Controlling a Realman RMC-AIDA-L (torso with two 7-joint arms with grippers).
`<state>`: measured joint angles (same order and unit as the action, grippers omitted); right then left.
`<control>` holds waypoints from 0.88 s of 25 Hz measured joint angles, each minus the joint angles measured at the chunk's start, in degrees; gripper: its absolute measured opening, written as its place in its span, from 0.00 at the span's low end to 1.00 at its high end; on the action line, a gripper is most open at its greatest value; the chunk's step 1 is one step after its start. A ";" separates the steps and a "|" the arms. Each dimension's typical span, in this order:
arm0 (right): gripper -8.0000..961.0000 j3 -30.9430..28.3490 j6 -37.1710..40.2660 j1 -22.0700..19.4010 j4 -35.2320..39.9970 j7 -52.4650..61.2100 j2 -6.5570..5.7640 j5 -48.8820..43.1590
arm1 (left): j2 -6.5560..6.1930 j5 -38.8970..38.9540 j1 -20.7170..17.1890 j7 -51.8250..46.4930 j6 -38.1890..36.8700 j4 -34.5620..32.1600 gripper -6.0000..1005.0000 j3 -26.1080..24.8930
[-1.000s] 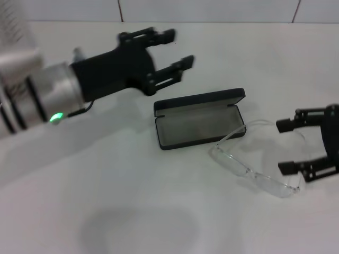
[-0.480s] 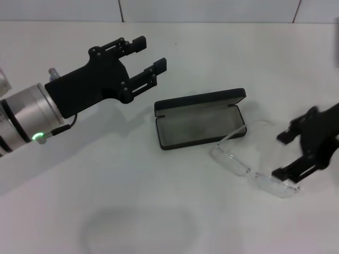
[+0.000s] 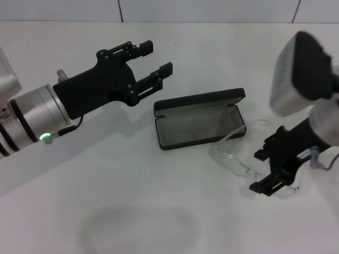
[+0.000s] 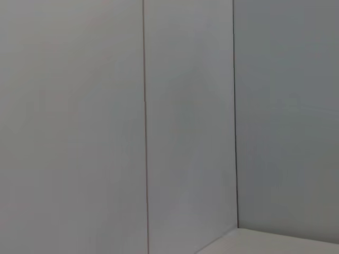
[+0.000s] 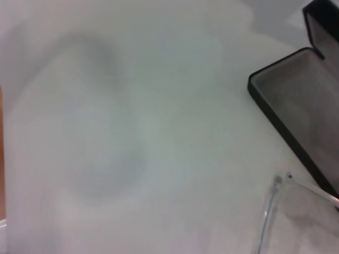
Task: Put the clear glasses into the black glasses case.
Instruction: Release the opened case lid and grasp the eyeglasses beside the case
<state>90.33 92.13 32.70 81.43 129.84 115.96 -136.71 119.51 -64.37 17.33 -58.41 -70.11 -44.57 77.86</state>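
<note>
Case [image 3: 198,120] lies open, holding nothing; glasses [image 3: 233,159] beside it; both grippers apparently spread.

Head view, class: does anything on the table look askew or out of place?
Yes. The clear glasses lie outside the open black glasses case, one arm resting across its near right corner. The right gripper, open, is over them.

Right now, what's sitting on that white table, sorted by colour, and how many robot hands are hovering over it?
Black things on the table: 1, the black glasses case, lying open.
Clear things on the table: 1, the clear glasses, beside the case.
Robot hands: 2, the left gripper and the right gripper, each with its fingers apart.
Total: 4.
</note>
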 joint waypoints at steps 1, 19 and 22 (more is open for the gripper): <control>0.76 1.30 -1.35 0.14 -0.92 0.27 0.01 -0.01 | 0.01 0.00 0.00 0.36 0.00 0.14 0.61 0.00; 0.62 7.34 -7.39 2.93 -7.79 1.85 0.14 -1.13 | 0.02 0.04 1.41 1.43 0.38 3.11 0.61 0.01; 0.54 7.16 -7.45 2.96 -7.54 1.87 0.12 -1.24 | 0.02 0.23 1.44 1.79 0.40 3.26 0.61 0.01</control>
<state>97.49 84.68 35.66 73.89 131.71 116.08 -137.95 119.53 -64.14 18.77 -56.63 -69.71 -41.31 77.87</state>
